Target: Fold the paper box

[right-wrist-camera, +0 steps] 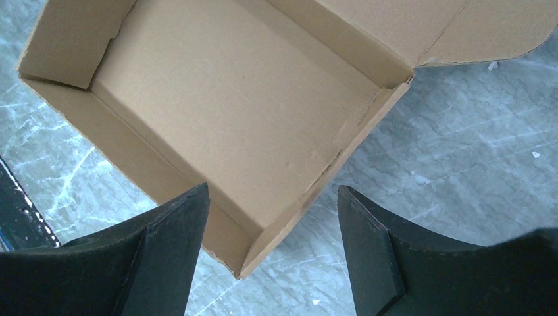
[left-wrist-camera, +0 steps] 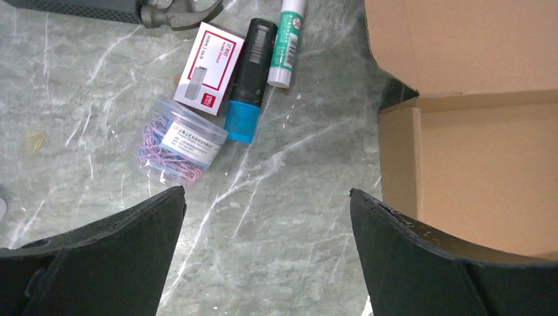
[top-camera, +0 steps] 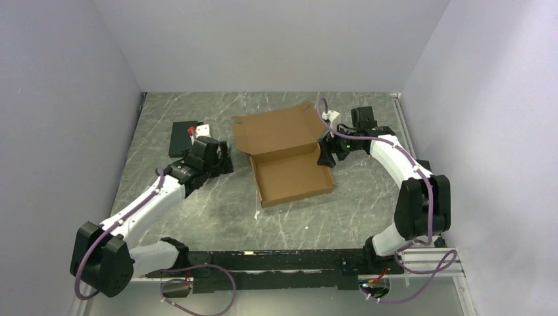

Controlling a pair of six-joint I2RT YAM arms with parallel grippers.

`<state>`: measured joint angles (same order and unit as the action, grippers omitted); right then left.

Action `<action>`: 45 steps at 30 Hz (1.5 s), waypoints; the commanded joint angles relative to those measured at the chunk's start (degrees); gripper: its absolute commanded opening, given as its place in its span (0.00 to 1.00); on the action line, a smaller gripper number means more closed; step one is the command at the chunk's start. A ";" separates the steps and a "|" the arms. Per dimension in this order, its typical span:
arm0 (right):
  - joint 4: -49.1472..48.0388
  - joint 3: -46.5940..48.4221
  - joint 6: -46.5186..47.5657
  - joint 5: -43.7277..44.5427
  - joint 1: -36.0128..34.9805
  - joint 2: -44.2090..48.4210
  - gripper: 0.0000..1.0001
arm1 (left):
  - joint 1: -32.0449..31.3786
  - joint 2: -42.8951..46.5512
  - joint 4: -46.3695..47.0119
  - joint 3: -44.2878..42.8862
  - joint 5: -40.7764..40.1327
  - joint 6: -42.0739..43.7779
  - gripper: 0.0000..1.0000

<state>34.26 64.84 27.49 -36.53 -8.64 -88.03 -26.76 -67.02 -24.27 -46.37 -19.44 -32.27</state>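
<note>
Black rail (top-camera: 263, 270) along the near edge of the grey, marble-veined table (top-camera: 197, 217) carries both arm bases, left at 7 o'clock and right at 5 o'clock.

From there the white arms reach inward. The left gripper (top-camera: 227, 163) hangs low over the table at 9 o'clock of the paper box (top-camera: 293, 178). In its wrist view the left gripper (left-wrist-camera: 266, 194) stands wide, with only bare table between its fingers (left-wrist-camera: 118, 250) and the paper box (left-wrist-camera: 480, 171) off at 3 o'clock.

The right gripper (top-camera: 324, 155) sits at 3 o'clock of the box, above its right wall. Its wrist view shows the right gripper (right-wrist-camera: 271, 189) with jaws parted. The near corner of the paper box (right-wrist-camera: 217, 112) lies between the fingers (right-wrist-camera: 381, 257), and neither pad is pressed to the cardboard.

The box lies near the table's middle. Its shallow brown tray has its walls up, and the lid is thrown open toward 12 o'clock.

Farther off, at 10 o'clock of the box, small items lie bunched together: a clear tub of paper clips (left-wrist-camera: 181, 141), a white-and-red carton (left-wrist-camera: 209, 69), a black stick with a blue end (left-wrist-camera: 250, 79) and a green-and-white tube (left-wrist-camera: 287, 39). Beyond them lies a flat black slab (top-camera: 181, 138).
</note>
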 commanded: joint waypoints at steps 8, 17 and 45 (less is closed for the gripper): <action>0.62 1.34 1.33 -1.87 0.37 1.36 0.75 | 0.83 1.35 -2.68 -1.71 -3.34 -9.83 1.00; 0.60 1.28 1.21 -1.79 0.31 0.92 0.75 | 1.01 -8.38 -17.42 -11.21 -8.90 -21.28 1.00; 0.81 1.25 1.21 -1.96 0.29 -0.22 0.75 | 13.52 -20.05 -9.53 -9.79 -1.84 -27.62 0.78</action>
<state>34.70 64.84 27.55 -36.56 -8.64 -88.12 -13.76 -85.91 -35.97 -56.05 -23.00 -58.39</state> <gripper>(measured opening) 0.748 0.802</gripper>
